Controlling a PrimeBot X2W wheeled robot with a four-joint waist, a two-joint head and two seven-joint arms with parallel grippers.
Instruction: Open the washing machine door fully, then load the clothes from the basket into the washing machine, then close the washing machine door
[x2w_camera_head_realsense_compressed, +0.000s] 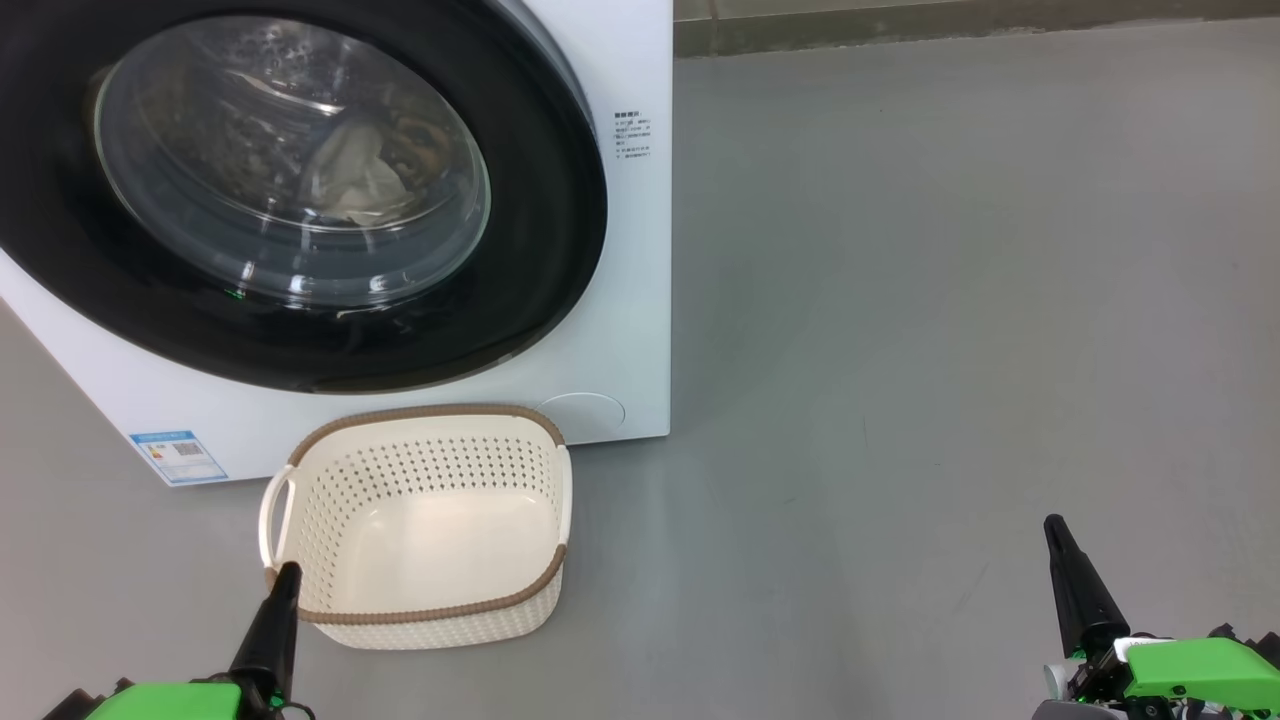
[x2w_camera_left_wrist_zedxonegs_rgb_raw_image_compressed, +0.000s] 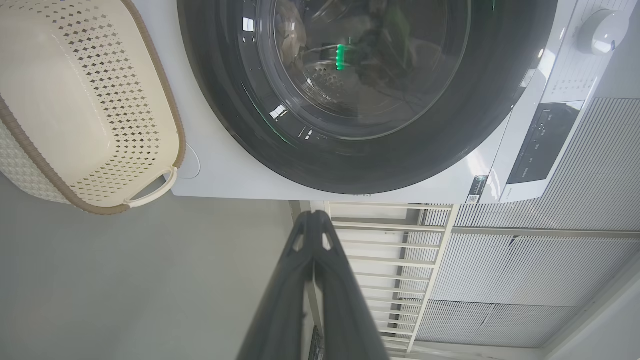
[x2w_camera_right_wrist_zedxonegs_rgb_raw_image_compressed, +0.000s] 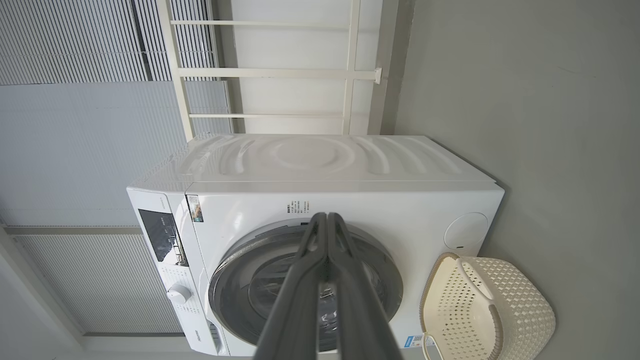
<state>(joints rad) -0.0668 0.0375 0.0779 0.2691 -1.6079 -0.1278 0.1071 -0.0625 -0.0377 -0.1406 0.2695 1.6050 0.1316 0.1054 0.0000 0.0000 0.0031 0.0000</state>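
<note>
A: Door status?
B: The washing machine door (x2w_camera_head_realsense_compressed: 540, 200) is seen shut, flush against the white front of the washing machine (x2w_camera_head_realsense_compressed: 625, 300).
A: Clothes located?
B: The clothes (x2w_camera_head_realsense_compressed: 355, 180) are seen through the glass, inside the drum. A pale crumpled piece is made out; the rest is too dim to be told apart.
A: Basket?
B: The basket (x2w_camera_head_realsense_compressed: 430, 412) is set upright on the grey floor (x2w_camera_head_realsense_compressed: 900, 300), just in front of the machine, below the door. Its bare cream bottom is exposed.
A: Grippers?
B: Left gripper (x2w_camera_head_realsense_compressed: 288, 572): fingers pressed together, nothing held. Its tip is seen at the basket's near left corner; contact cannot be told. Right gripper (x2w_camera_head_realsense_compressed: 1053, 525): fingers likewise pressed together, nothing held, well apart from the basket, over floor.
</note>
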